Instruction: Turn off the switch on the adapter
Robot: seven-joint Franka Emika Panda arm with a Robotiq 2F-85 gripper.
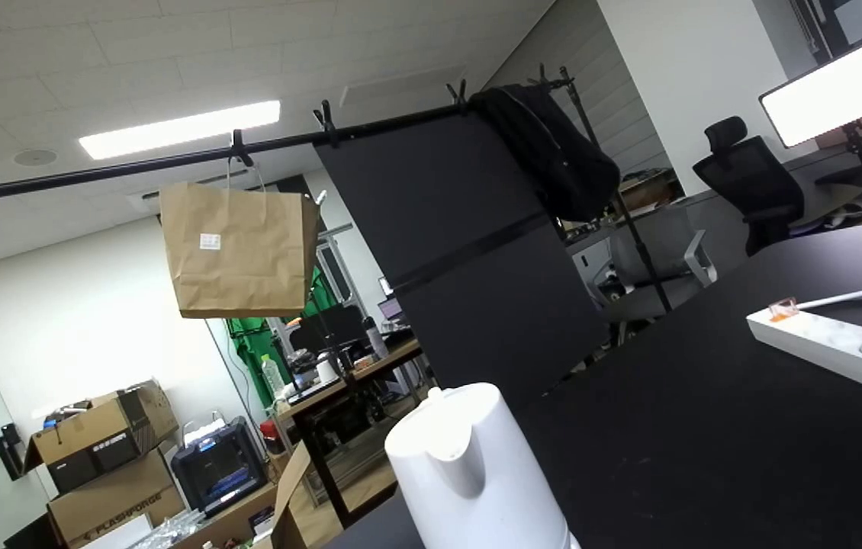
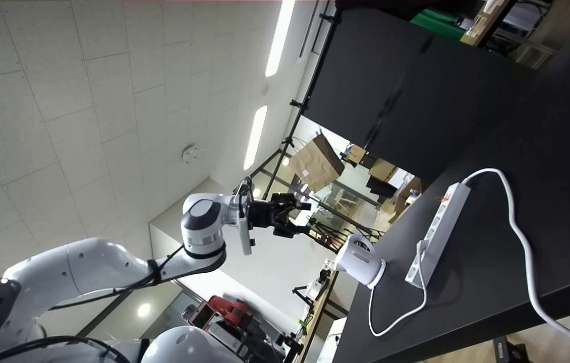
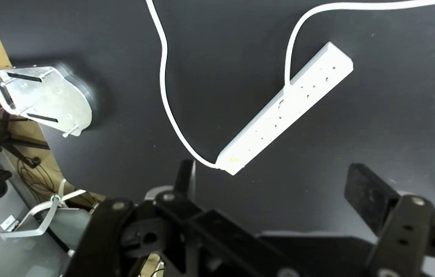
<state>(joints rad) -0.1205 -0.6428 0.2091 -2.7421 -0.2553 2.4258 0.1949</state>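
The adapter is a white power strip lying on the black table; it shows in both exterior views (image 1: 843,349) (image 2: 440,234) and in the wrist view (image 3: 260,132). Its orange switch sits at the end where the thick cable enters (image 1: 783,309) (image 2: 445,197). In the wrist view the switch (image 3: 234,159) is a faint yellow patch, washed out by glare. Its on or off position cannot be told. My gripper (image 2: 307,218) is open and empty, high above the table. In the wrist view its spread fingers (image 3: 273,171) lie below the switch end, apart from the strip.
A white kettle (image 1: 480,476) stands near the strip, also in an exterior view (image 2: 359,259); its cord (image 2: 401,317) runs to a plug in the strip. The strip's thick cable (image 2: 522,237) crosses the table (image 2: 476,262). A metal plate (image 3: 52,100) sits at the table edge.
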